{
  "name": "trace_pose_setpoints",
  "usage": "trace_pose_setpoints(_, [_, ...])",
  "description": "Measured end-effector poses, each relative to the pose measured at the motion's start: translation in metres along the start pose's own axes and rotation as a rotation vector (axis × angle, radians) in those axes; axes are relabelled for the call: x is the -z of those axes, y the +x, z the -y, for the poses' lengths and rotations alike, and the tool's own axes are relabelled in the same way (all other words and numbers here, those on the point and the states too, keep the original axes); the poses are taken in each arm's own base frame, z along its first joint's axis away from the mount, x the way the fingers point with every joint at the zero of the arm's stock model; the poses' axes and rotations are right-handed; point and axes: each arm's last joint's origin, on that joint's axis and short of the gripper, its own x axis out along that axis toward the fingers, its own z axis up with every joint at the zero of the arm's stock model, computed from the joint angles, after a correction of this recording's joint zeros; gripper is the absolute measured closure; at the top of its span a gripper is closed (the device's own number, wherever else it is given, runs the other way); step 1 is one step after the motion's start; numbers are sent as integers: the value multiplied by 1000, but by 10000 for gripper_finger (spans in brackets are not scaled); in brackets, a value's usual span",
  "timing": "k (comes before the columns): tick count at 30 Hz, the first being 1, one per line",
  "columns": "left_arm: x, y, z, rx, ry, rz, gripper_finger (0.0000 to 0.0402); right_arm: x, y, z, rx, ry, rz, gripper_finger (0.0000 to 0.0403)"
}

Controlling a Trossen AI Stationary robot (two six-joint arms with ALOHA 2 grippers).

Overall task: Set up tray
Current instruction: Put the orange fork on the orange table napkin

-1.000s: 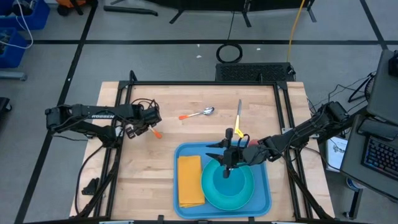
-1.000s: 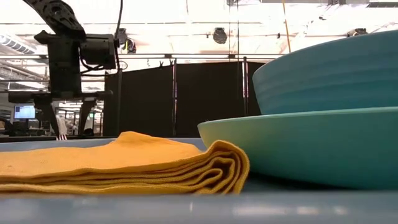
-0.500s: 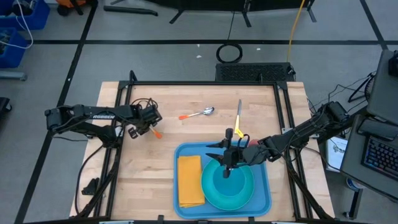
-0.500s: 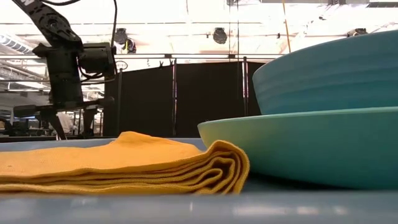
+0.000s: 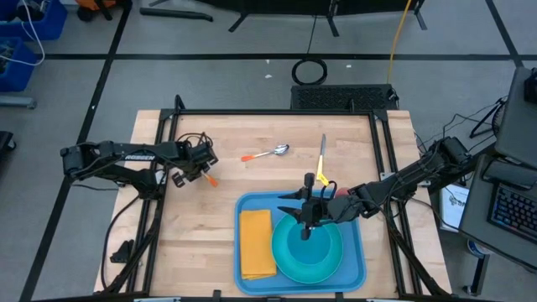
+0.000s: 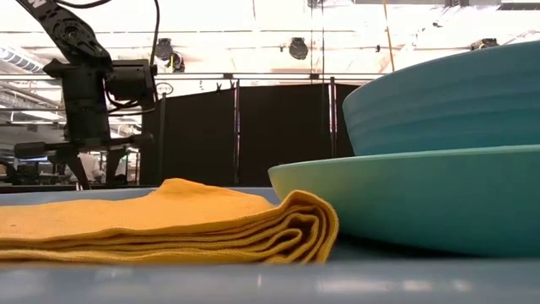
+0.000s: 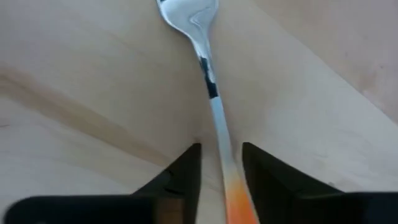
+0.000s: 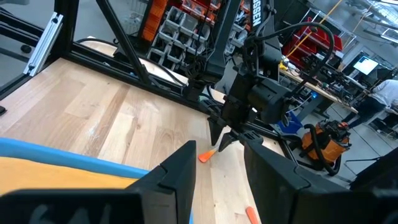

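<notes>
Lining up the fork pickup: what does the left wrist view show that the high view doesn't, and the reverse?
Left wrist view only: the fork's tines and steel shaft, its orange handle between the left gripper's fingers.

High view only: the tray holding napkin and plate, spoon, knife, and the right gripper over the plate.

Both: the left gripper at the fork on the table.

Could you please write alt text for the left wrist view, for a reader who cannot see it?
Close-up from the left arm's wrist: the left gripper is low over a pale wooden table, its two dark fingers either side of the handle of a fork. The handle is silver, turning orange between the fingers; the head points away.
</notes>
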Motion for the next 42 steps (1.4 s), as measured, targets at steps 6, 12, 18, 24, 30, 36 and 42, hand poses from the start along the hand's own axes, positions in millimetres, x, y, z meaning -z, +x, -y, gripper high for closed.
trace_pose_setpoints(6, [-1, 0, 0, -5, 37, -5, 362, 0, 0, 0, 0, 0, 0, 277])
trace_pose_setpoints(12, [-2, 0, 0, -4, 80, 11, 385, 0, 0, 0, 0, 0, 0, 277])
trace_pose_setpoints(18, [-2, 0, 0, -4, 129, 18, 392, 0, 0, 0, 0, 0, 0, 277])
trace_pose_setpoints(24, [-2, 0, 0, -4, 157, 19, 391, 0, 0, 0, 0, 0, 0, 277])
trace_pose_setpoints(30, [0, -2, -1, 5, 192, 34, 392, 0, 0, 0, 0, 0, 0, 277])
trace_pose_setpoints(36, [4, -8, 0, 13, 257, 50, 399, 0, 0, 0, 0, 0, 0, 277])
trace_pose_setpoints(42, [7, -14, 1, -19, 298, 18, 399, 0, 0, 0, 0, 0, 0, 277])
